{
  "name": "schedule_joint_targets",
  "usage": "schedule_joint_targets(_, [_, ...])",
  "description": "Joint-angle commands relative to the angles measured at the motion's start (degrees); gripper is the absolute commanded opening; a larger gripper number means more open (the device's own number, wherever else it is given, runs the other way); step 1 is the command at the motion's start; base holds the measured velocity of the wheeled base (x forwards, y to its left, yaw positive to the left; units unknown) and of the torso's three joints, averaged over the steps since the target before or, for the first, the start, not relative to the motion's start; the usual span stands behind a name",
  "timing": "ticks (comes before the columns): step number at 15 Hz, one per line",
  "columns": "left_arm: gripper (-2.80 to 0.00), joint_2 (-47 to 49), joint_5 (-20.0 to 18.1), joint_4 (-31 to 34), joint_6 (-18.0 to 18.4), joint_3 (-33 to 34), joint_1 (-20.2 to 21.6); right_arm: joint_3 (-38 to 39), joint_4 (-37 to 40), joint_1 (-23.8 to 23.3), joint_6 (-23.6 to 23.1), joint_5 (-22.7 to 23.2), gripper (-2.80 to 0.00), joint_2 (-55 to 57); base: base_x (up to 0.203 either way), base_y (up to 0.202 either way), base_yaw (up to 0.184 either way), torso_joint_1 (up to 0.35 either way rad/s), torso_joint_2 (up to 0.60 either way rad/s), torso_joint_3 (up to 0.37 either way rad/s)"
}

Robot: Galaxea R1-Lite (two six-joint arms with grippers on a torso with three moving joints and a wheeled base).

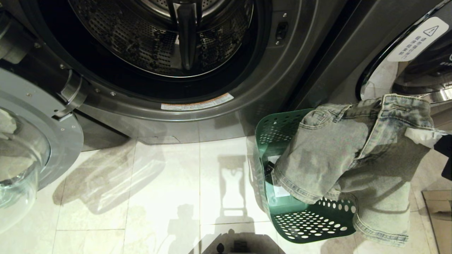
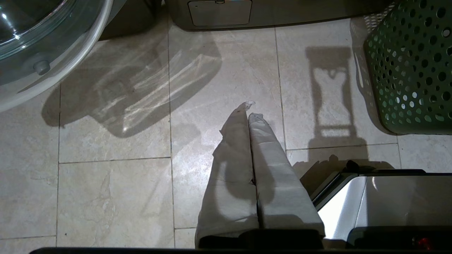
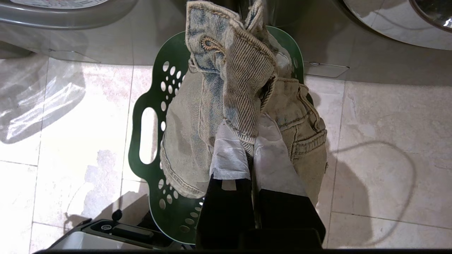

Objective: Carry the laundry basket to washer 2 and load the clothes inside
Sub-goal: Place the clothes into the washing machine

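Note:
The dark green laundry basket (image 1: 307,222) (image 3: 136,106) (image 2: 413,70) stands on the tiled floor at my right, below the gap between two washers. My right gripper (image 1: 422,135) (image 3: 252,128) is shut on the waistband of a faded denim garment (image 1: 335,148) (image 3: 243,81). The garment hangs over the basket, one leg hanging outside it. A small dark item (image 1: 269,166) lies in the basket's bottom. A dark grey washer (image 1: 268,91) stands open in front, its steel drum (image 1: 141,42) showing; its number label is out of view. My left gripper (image 2: 249,110) is shut and empty above the floor.
The washer's round glass door (image 1: 21,158) (image 2: 42,42) swings out at the left. A second washer (image 1: 416,70) with a white warning label stands at the right. My base (image 1: 233,247) (image 2: 370,197) is just behind the basket. Pale floor tiles lie between door and basket.

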Motion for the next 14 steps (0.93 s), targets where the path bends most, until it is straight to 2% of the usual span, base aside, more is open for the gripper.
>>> schedule_joint_targets(1, [-2.8, 0.0, 0.0, 0.1, 0.0, 0.1, 0.0, -0.1, 0.0, 0.0, -0.1, -0.3, -2.8, -0.1, 0.0, 0.0, 0.0, 0.0, 0.0, 0.0])
schedule_joint_targets(5, [-2.8, 0.0, 0.0, 0.1, 0.1, 0.1, 0.1, -0.1, 0.0, 0.0, -0.4, -0.7, -2.8, -0.1, 0.0, 0.0, 0.0, 0.0, 0.0, 0.0])
schedule_joint_targets(14, [-2.8, 0.0, -0.4, 0.1, 0.4, 0.1, 0.1, -0.5, 0.0, 0.1, -1.6, 1.5, -2.8, -3.0, 0.0, 0.0, 0.0, 0.0, 0.0, 0.0])
